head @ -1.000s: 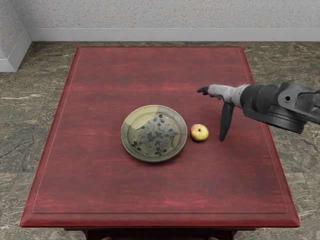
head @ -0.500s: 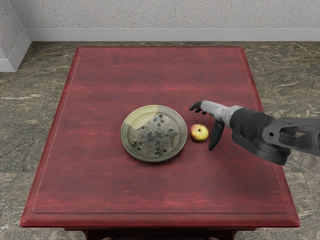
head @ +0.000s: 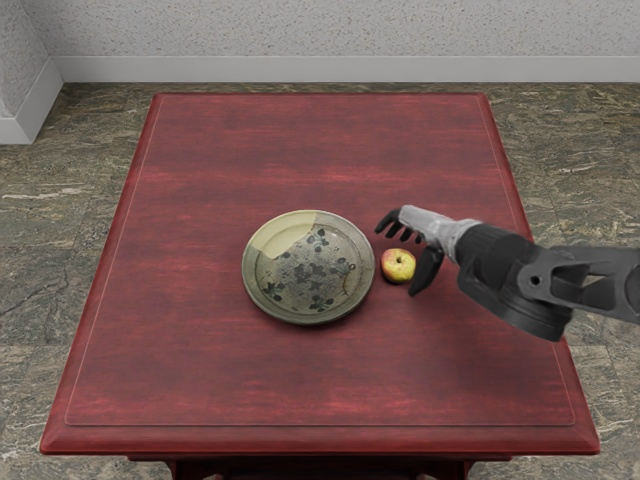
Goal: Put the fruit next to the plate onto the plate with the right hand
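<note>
Right hand [head: 420, 238] reaches in from the 3 o'clock edge of the table [head: 300, 150], its dark forearm slanting toward the middle, and it holds nothing. The fingers [head: 388, 226] are spread and only lightly curved, fanned out just past the 12 o'clock side of the apple [head: 398, 265]. The thumb [head: 424, 274] hangs down at the fruit's 3 to 4 o'clock side. Whether any fingertip touches the skin cannot be told from this angle. The apple sits on the red wood just beside the plate [head: 254, 268], at the plate's 3 o'clock, very close to the rim and not on it. It is yellow with a red blush on the side facing 9 o'clock. It looks nearly round, so no long axis stands out, and its stem is too small to make out, so its heading cannot be told. The olive plate, with dark floral marks in its well, lies flat near the table's centre.
</note>
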`<state>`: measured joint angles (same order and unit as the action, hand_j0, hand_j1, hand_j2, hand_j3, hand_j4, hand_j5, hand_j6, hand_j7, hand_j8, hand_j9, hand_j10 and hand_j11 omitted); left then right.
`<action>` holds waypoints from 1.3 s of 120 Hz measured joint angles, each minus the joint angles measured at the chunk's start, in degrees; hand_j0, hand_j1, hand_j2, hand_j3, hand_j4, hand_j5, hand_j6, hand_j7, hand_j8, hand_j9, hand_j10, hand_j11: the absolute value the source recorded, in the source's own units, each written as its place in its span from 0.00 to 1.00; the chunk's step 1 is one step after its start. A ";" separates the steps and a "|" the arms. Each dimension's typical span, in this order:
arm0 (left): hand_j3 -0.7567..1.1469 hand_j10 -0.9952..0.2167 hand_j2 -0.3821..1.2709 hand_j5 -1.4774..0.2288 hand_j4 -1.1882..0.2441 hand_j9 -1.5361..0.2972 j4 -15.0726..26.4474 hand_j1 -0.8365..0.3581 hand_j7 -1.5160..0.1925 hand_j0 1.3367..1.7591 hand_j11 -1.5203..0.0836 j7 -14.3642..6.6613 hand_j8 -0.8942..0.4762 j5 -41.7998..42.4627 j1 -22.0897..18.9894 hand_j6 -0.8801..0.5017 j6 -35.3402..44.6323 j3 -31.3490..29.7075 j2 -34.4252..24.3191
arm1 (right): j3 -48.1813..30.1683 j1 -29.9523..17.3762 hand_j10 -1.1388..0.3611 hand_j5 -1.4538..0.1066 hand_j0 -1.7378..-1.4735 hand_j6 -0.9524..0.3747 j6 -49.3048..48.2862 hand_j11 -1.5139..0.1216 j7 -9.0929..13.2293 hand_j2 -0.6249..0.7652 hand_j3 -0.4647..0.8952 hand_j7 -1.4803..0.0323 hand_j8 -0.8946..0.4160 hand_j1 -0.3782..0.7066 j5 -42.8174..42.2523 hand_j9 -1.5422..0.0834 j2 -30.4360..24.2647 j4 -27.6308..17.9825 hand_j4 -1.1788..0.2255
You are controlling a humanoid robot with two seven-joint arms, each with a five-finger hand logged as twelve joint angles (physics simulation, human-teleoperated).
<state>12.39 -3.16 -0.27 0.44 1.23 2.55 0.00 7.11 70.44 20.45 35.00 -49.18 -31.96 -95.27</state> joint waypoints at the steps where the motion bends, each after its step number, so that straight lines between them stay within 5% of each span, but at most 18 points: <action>1: 0.40 0.82 0.23 0.87 0.83 0.84 0.00 0.99 0.89 0.76 0.95 0.00 0.65 0.00 0.00 0.64 0.00 0.00 0.00 | 0.01 -0.04 0.55 0.67 0.30 0.48 0.04 0.68 0.00 0.41 0.34 0.71 0.44 0.37 0.00 0.70 0.02 0.00 0.62; 82: 0.40 0.82 0.23 0.87 0.83 0.84 0.00 0.99 0.89 0.76 0.95 0.00 0.65 0.01 0.00 0.64 0.00 0.00 0.00 | 1.14 -2.14 0.51 0.63 0.30 0.44 3.70 0.63 0.00 0.40 0.34 0.66 0.40 0.43 -3.77 0.66 0.91 -0.02 0.58; 105: 0.40 0.82 0.23 0.87 0.83 0.84 0.00 0.99 0.89 0.76 0.95 0.00 0.65 0.00 0.00 0.64 0.00 0.00 0.00 | 1.08 -2.54 0.44 0.54 0.30 0.36 4.67 0.55 0.00 0.38 0.34 0.57 0.34 0.55 -3.88 0.57 0.95 -0.01 0.50; 126: 0.40 0.82 0.23 0.87 0.83 0.84 0.00 0.99 0.89 0.76 0.95 0.00 0.65 0.00 0.00 0.64 0.00 0.01 0.00 | 1.03 -2.87 0.40 0.51 0.31 0.38 4.93 0.51 0.03 0.40 0.34 0.53 0.36 0.60 -4.07 0.53 1.55 0.07 0.45; 141: 0.40 0.82 0.23 0.87 0.83 0.84 0.00 0.99 0.89 0.76 0.95 0.01 0.65 0.00 0.00 0.64 0.00 0.02 0.00 | 0.99 -3.21 0.39 0.40 0.32 0.40 5.07 0.51 0.09 0.48 0.34 0.52 0.38 0.65 -4.35 0.53 1.79 0.18 0.52; 156: 0.40 0.82 0.23 0.87 0.83 0.84 0.00 0.99 0.89 0.76 0.95 0.01 0.65 -0.01 0.00 0.64 0.00 0.03 0.00 | 0.90 -3.52 0.37 0.41 0.34 0.39 5.01 0.51 0.10 0.53 0.34 0.51 0.37 0.66 -4.73 0.53 1.88 0.36 0.50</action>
<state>12.39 -3.16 -0.27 0.44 1.23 2.58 0.00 8.01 66.91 25.46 35.10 -53.91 -30.08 -94.91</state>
